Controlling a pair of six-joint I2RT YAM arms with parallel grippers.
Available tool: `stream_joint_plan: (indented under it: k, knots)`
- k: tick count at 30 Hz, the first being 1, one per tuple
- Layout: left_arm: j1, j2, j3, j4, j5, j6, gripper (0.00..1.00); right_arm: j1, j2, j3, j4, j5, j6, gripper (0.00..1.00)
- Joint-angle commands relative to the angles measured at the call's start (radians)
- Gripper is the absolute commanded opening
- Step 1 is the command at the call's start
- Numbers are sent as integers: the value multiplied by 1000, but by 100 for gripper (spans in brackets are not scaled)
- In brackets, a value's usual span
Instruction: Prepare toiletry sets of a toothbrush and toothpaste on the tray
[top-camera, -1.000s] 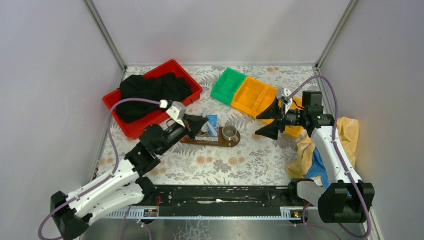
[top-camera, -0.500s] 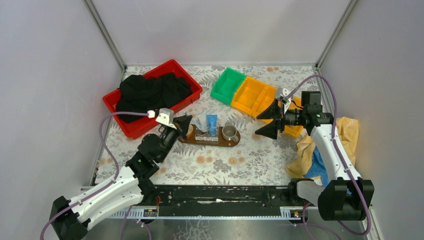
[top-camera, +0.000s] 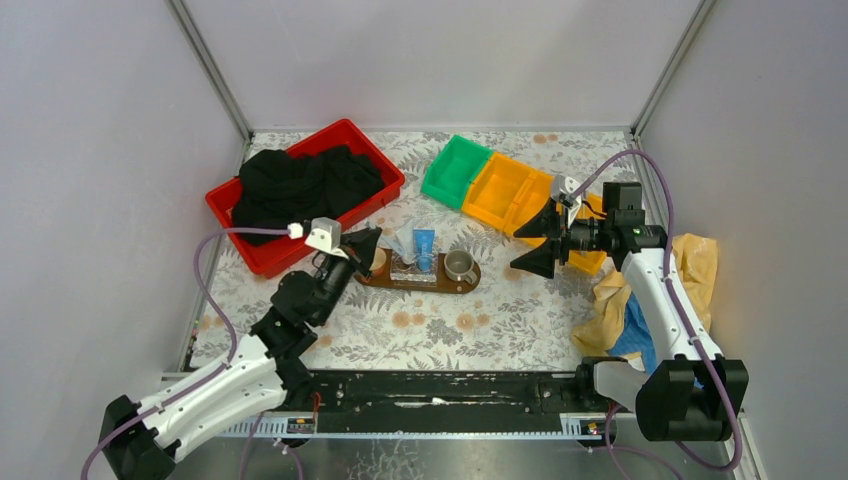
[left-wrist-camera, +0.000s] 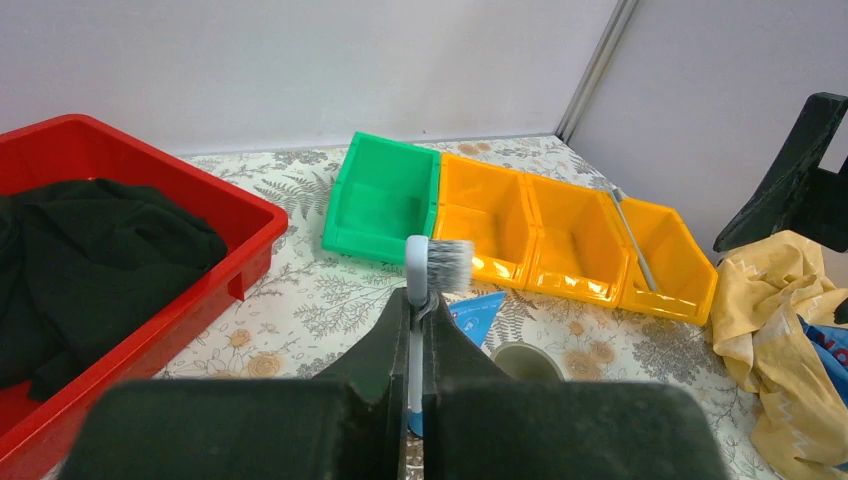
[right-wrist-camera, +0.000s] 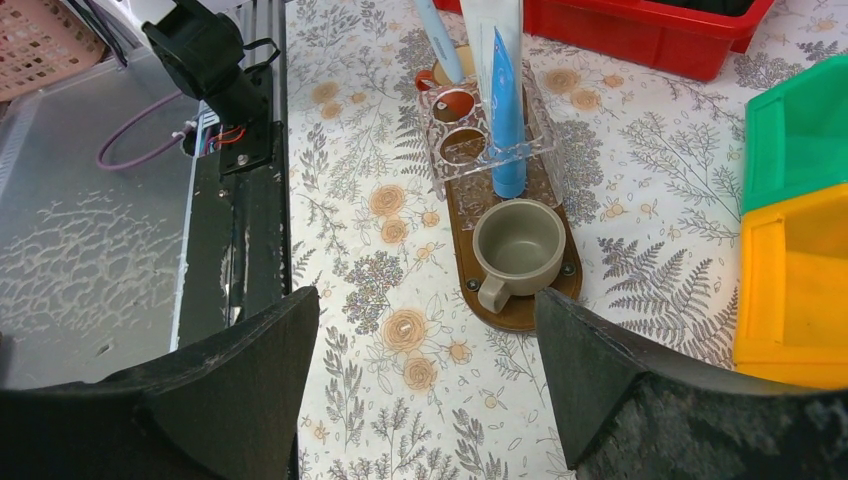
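Progress: whitish toothpaste and blue toothpaste stand in holder on tray, next to cup.

Toothbrush not yet placed. Pinched upright, bristles up, between pressed-together fingers of left gripper at tray's left end. Lower tip possibly at a holder hole; view unclear.

Right gripper spread wide, empty, right of tray near bins.

Remaining: seat toothbrush, release.

Versus one second earlier: left gripper drawn back from above holder toward tray's left end. Right arm unchanged.
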Motion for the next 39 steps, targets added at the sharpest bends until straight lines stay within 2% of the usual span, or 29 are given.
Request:
stream_joint_plan:
  k: [1,10,27,39]
  knots:
    - [8,-30,-31,50,-6,1,0,3,4,44,-16,-14,-18,86]
    - [8,-20,-74,97,9,-12,0,3,10,45,-17,-14,-19,86]
    - [8,74,-195,364,27,18,0,3,13,44,-20,-13,-22,86]
    - [9,157,-209,456,65,41,0,3,16,44,-20,-13,-23,86]
